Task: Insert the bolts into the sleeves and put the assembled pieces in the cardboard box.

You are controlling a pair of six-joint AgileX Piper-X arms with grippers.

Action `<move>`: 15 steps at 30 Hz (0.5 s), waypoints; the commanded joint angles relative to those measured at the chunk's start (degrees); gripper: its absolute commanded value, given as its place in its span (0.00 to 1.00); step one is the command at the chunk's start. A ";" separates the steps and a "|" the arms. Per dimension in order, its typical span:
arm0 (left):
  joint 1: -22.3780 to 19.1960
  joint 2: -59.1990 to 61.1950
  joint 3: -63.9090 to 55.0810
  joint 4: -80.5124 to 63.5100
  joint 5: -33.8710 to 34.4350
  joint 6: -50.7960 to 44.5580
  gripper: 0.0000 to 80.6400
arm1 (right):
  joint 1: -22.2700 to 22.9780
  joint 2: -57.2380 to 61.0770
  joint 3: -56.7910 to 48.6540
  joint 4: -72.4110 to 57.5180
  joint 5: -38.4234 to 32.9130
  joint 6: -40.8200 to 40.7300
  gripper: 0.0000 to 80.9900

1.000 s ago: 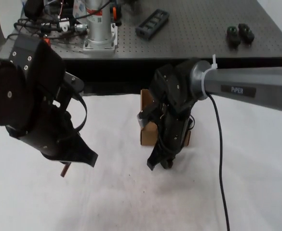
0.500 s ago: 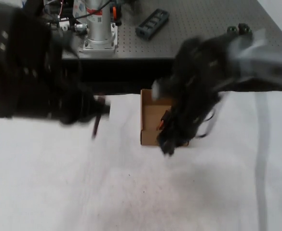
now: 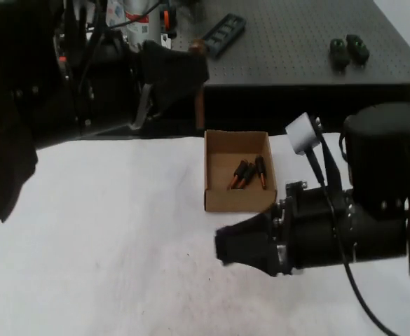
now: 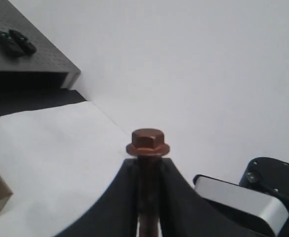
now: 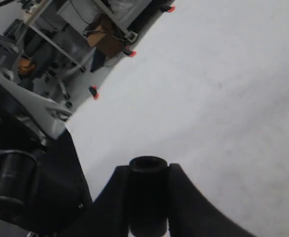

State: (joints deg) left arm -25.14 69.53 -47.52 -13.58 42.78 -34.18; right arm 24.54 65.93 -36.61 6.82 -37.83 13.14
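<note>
1. At the left, raised near the far edge of the tabletop (image 3: 106, 252), the left gripper (image 4: 147, 165) has its fingers pinching a copper bolt (image 4: 147, 144), not yet inserted.
2. Midway, the cardboard box (image 3: 236, 199) holds what look like three assembled pieces (image 3: 247, 173). The tabletop in front of it offers room for mating.
3. At the right, the right gripper (image 5: 148, 170) pinches a black sleeve (image 5: 147, 202) low by the box's front corner, well apart from the bolt. Joining and boxing remain.

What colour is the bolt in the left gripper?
Copper-brown. The bolt shows best in the left wrist view.

right gripper (image 5: 148, 171) clamped on black sleeve (image 5: 147, 197), open bore end sticking out; white cloth (image 5: 223, 98) beyond, probably other arm (image 5: 30, 192) alongside
</note>
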 commanded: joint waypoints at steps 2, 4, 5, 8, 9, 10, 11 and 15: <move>-1.19 -0.08 -0.29 -1.57 2.98 -1.02 0.01 | 2.96 0.07 1.72 -17.29 1.94 9.23 0.06; -1.28 -0.08 -0.29 -1.57 2.95 -1.02 0.01 | 2.94 0.05 1.53 -19.20 4.83 9.22 0.06; -1.25 -0.08 -0.29 -1.46 2.95 -1.02 0.01 | 2.94 0.05 1.48 -20.31 5.25 9.22 0.06; -1.25 -0.08 -0.29 -1.53 4.07 -1.02 0.01 | 2.94 0.05 1.51 -24.76 6.51 10.45 0.06; -1.25 -0.08 -0.29 -1.53 4.55 -1.02 0.01 | 2.94 0.05 1.51 -25.90 6.49 10.44 0.06; -1.25 -0.08 -0.29 -1.53 5.02 -1.02 0.01 | 2.94 0.05 1.35 -27.14 6.49 10.44 0.06; -1.25 -0.08 -0.29 -1.53 5.54 -0.91 0.01 | 2.94 0.05 1.15 -27.78 6.65 10.60 0.06; -1.25 -0.08 -0.29 -1.53 7.52 -0.09 0.01 | 2.94 0.05 0.37 -27.77 9.65 11.57 0.06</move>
State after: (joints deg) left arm -26.20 69.53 -47.52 -13.58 47.23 -34.18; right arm 27.44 66.07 -35.16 -19.44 -30.03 24.11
